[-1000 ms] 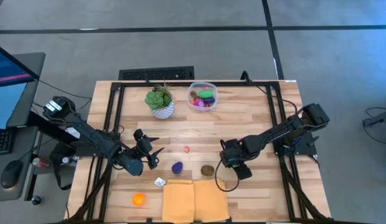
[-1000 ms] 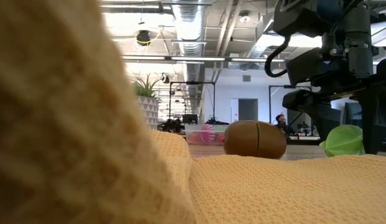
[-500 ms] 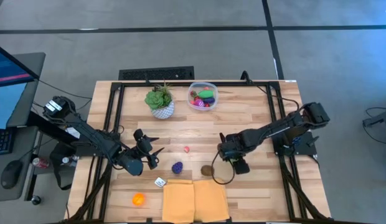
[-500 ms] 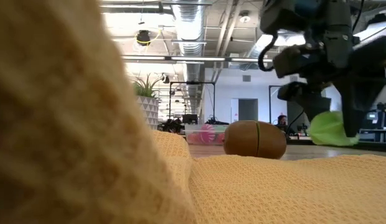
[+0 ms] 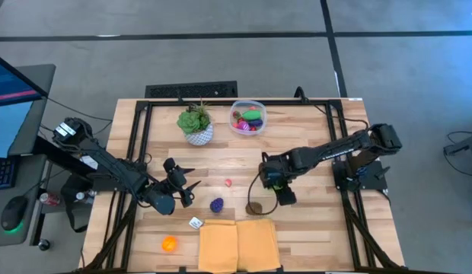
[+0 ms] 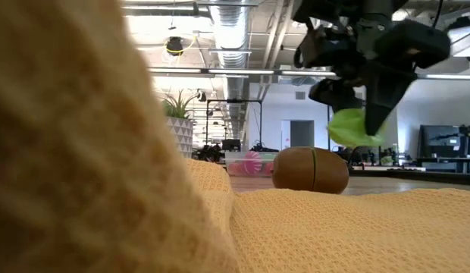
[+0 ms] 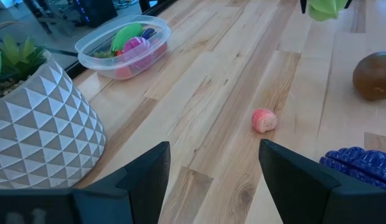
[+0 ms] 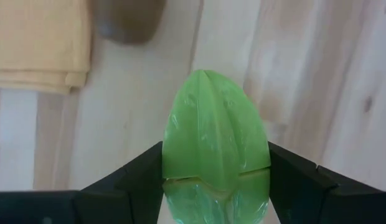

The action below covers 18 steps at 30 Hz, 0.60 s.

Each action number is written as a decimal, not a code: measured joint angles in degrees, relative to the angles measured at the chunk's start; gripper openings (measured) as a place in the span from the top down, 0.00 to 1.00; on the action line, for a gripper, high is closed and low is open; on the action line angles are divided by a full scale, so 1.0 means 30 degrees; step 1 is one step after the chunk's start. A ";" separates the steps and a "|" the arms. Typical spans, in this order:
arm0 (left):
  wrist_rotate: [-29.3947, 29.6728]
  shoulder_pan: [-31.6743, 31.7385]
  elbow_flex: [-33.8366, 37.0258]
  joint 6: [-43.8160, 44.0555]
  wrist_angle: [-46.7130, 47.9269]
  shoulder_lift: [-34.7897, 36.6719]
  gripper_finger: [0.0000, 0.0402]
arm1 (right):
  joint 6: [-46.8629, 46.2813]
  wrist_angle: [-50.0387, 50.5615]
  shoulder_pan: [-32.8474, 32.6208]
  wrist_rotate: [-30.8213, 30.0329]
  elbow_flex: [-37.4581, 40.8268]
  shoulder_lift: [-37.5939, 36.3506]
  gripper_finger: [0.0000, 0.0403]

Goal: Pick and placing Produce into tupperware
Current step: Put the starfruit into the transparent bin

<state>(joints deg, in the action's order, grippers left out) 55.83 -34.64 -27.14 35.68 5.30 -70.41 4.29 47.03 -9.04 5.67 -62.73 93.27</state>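
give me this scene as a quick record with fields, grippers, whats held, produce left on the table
right gripper: shut on the green produce piece, lifted above the table near the brown piece
left gripper: open, holds nothing, low over the table near the plant pot
tupperware: at the far edge beside the plant, several pieces already inside
loose on table: pink piece, purple piece, brown piece, orange piece
other: yellow cloth at the near edge

Open-plan lab: exposed ducts [image 6: 233,30], monitors [image 6: 443,139].
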 joint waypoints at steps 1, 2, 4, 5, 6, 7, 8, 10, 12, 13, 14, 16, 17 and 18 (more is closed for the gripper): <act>-0.0003 0.0004 0.0000 -0.0007 0.0000 0.0000 0.41 | 0.0180 -0.0129 0.0137 0.0006 -0.0081 -0.0001 0.34; 0.0000 -0.0004 0.0000 -0.0009 0.0000 0.0000 0.41 | 0.0380 -0.0295 0.0301 0.0000 -0.0127 -0.0007 0.34; -0.0007 0.0004 0.0000 -0.0022 0.0000 0.0000 0.41 | 0.0775 -0.0713 0.0621 -0.0014 -0.0143 -0.0007 0.34; -0.0007 0.0003 0.0000 -0.0029 0.0000 0.0000 0.41 | 0.0988 -0.0923 0.0788 -0.0015 -0.0143 -0.0007 0.34; -0.0002 0.0004 0.0000 -0.0029 0.0000 0.0000 0.41 | 0.1160 -0.1064 0.0946 -0.0019 -0.0143 -0.0007 0.34; -0.0007 0.0001 0.0000 -0.0034 0.0000 0.0000 0.41 | 0.1308 -0.1161 0.1114 -0.0040 -0.0143 -0.0007 0.34; -0.0004 0.0000 0.0000 -0.0036 0.0000 0.0000 0.41 | 0.1474 -0.1231 0.1283 -0.0044 -0.0143 -0.0007 0.34; -0.0005 0.0001 0.0000 -0.0036 -0.0004 0.0000 0.41 | 0.1722 -0.1438 0.1633 -0.0050 -0.0143 -0.0007 0.34; 0.0000 0.0004 0.0000 -0.0046 -0.0004 0.0000 0.41 | 0.1985 -0.1639 0.1999 -0.0047 -0.0143 -0.0007 0.34; -0.0007 0.0003 0.0000 -0.0101 -0.0007 0.0000 0.41 | 0.2126 -0.1782 0.2186 -0.0050 -0.0143 -0.0007 0.34; -0.0001 0.0003 0.0000 -0.0173 -0.0014 0.0000 0.41 | 0.2256 -0.1971 0.2355 -0.0051 -0.0143 -0.0007 0.34; -0.0005 0.0001 0.0000 -0.0189 -0.0015 0.0000 0.41 | 0.2660 -0.2285 0.2717 -0.0055 -0.0143 -0.0007 0.34; -0.0002 0.0004 0.0000 -0.0195 -0.0015 0.0000 0.41 | 0.2866 -0.2435 0.2891 -0.0056 -0.0143 -0.0007 0.34; -0.0004 0.0001 0.0000 -0.0191 -0.0015 0.0000 0.41 | 0.3073 -0.2590 0.3078 -0.0050 -0.0143 -0.0007 0.34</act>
<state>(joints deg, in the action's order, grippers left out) 55.82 -34.64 -27.14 35.11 5.26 -70.41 13.51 39.26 0.20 5.52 -63.16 93.25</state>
